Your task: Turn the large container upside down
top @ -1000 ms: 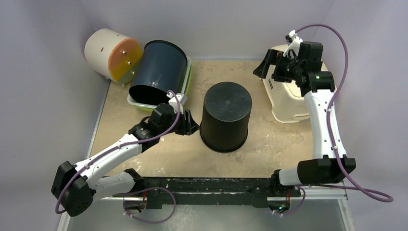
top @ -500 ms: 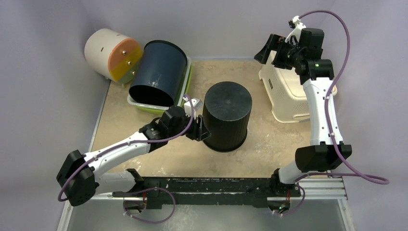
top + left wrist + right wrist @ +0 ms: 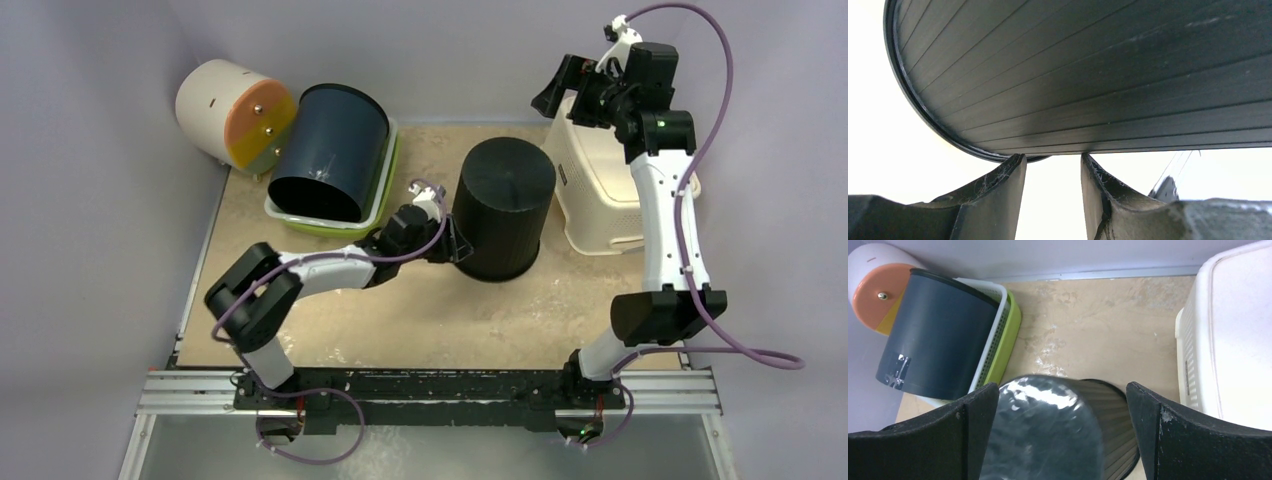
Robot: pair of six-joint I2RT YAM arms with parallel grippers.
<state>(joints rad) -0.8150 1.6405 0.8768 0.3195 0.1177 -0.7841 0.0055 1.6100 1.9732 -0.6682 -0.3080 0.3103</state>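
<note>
At the table's [image 3: 400, 310] centre, the left gripper [image 3: 452, 243] is seen with fingers parted and empty, tips set against the ribbed wall of the large container [image 3: 503, 205] at its 8 o'clock, near the rim. The container is stood base-up. At its 1 o'clock, the right gripper [image 3: 558, 92] is held raised, spread wide, by the white basket [image 3: 600, 190].

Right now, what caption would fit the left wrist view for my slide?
Left gripper, open, meeting the ribbed wall of the black bin near its rim.

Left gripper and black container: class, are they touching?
Touching. Left wrist view: both fingertips of the left gripper meet the black container with no gap.
</note>
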